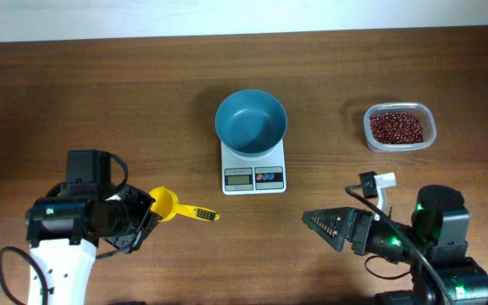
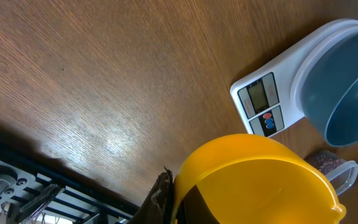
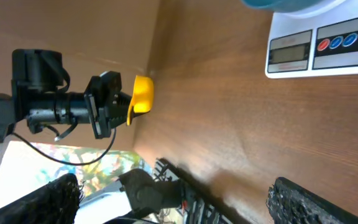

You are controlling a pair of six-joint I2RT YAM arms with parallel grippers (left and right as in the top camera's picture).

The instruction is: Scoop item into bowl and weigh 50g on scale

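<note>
The left claw [image 1: 152, 212], at 8 o'clock on the wooden surface [image 1: 100, 93], is clamped tight on a yellow scoop [image 1: 176, 207]. The right claw [image 1: 320, 224], at 5 o'clock, gapes wide and holds nothing. The bowl [image 1: 251, 120] sits on the scale [image 1: 253, 176] near the centre. The beans [image 1: 396, 127] lie in a clear tub [image 1: 431, 127] at 2 o'clock, well apart from both claws.
</note>
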